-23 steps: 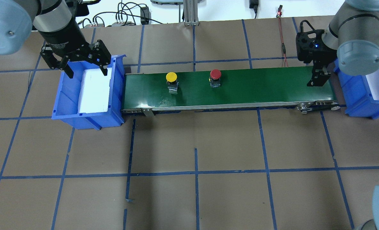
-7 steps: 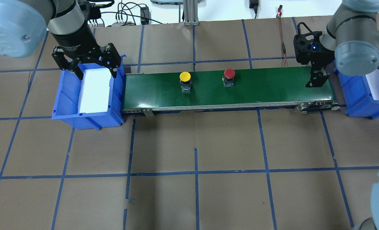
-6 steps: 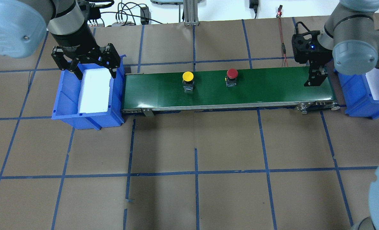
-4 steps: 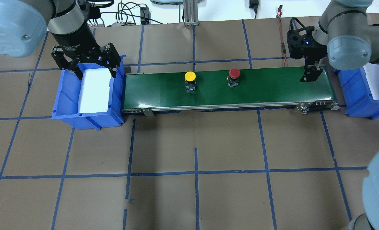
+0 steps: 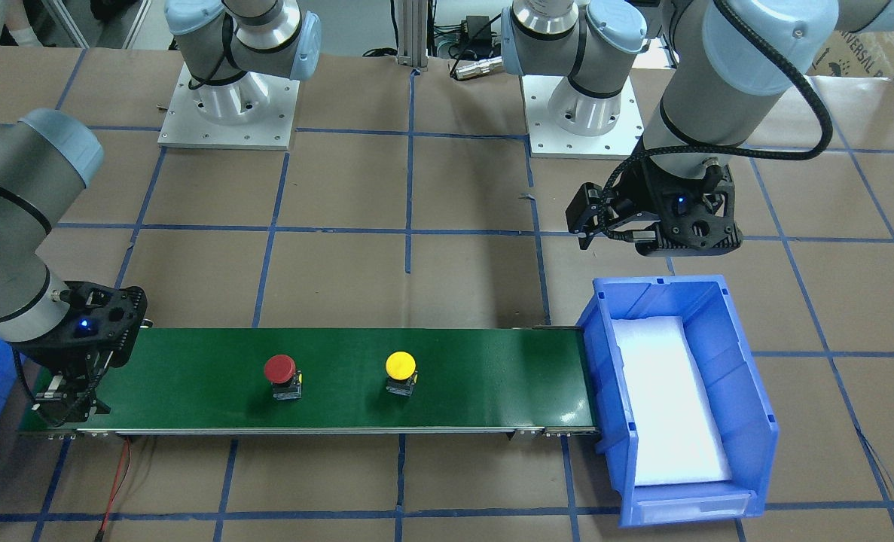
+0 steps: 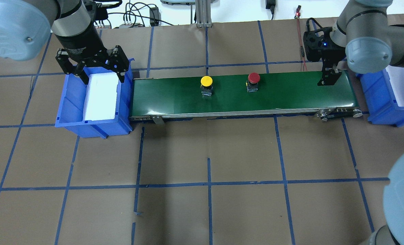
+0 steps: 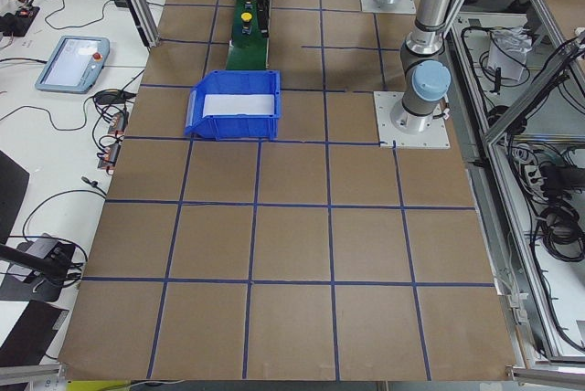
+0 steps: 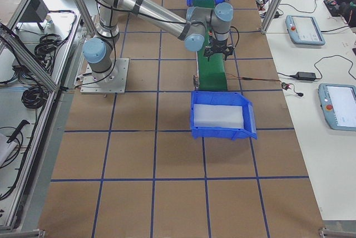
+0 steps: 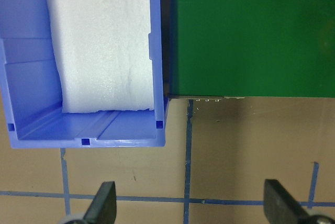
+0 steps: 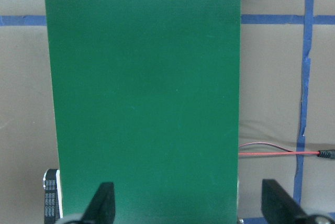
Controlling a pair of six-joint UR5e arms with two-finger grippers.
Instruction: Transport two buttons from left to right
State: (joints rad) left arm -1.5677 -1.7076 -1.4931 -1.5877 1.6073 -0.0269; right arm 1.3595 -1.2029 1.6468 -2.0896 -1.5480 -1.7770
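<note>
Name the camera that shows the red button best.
Exterior front-facing: the red button sits large and unobstructed on the green belt. Overhead shows it smaller. Side views are too distant to tell; wrist views miss it.

The yellow button (image 6: pixel 206 81) stood upright near the middle of the green belt (image 6: pixel 283 93); the red button (image 6: pixel 254 78) (mushroom cap up, too) stood apart from it, toward my right.
</note>
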